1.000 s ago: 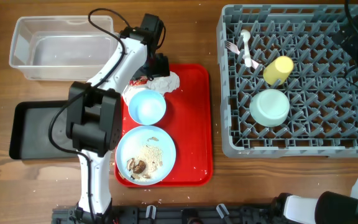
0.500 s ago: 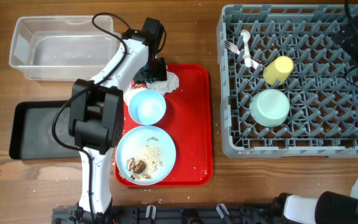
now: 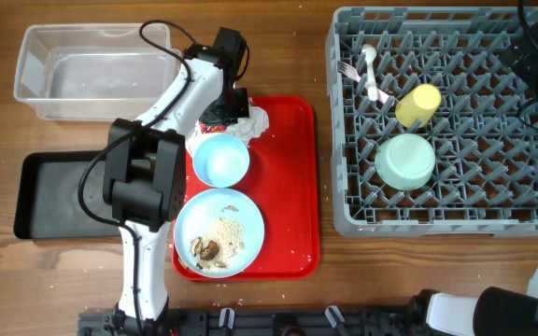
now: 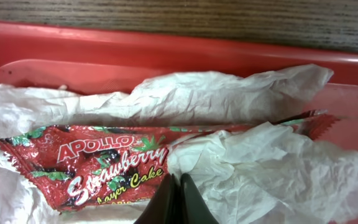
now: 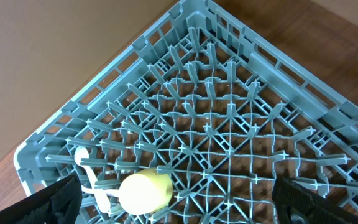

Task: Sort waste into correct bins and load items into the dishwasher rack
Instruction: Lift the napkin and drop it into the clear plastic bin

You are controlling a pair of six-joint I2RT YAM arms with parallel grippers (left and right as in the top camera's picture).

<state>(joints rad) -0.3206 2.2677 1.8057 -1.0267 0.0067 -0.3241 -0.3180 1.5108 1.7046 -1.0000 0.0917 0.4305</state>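
The crinkly red-and-white wrapper (image 4: 98,165) lies at the back of the red serving tray (image 4: 166,53), tucked among the folds of the crumpled white napkin (image 4: 241,162). The left gripper (image 4: 178,186) has its fingers pressed together, with the tips at the seam where wrapper meets napkin; whether they pinch either one cannot be told. Just in front on the tray sit the small light blue bowl (image 3: 220,159) and the large light blue plate (image 3: 250,210), which holds the white crumbs (image 3: 224,233) and brown bits. The clear tub (image 3: 92,75) and the black tray (image 3: 59,191) stand to the left. Well apart to the right, the rack (image 3: 493,140) holds the yellow cup (image 3: 418,103), the mint green bowl (image 3: 405,161), and the fork and spoon (image 3: 367,70). The right gripper (image 5: 176,186) hangs above it, fingers spread wide.
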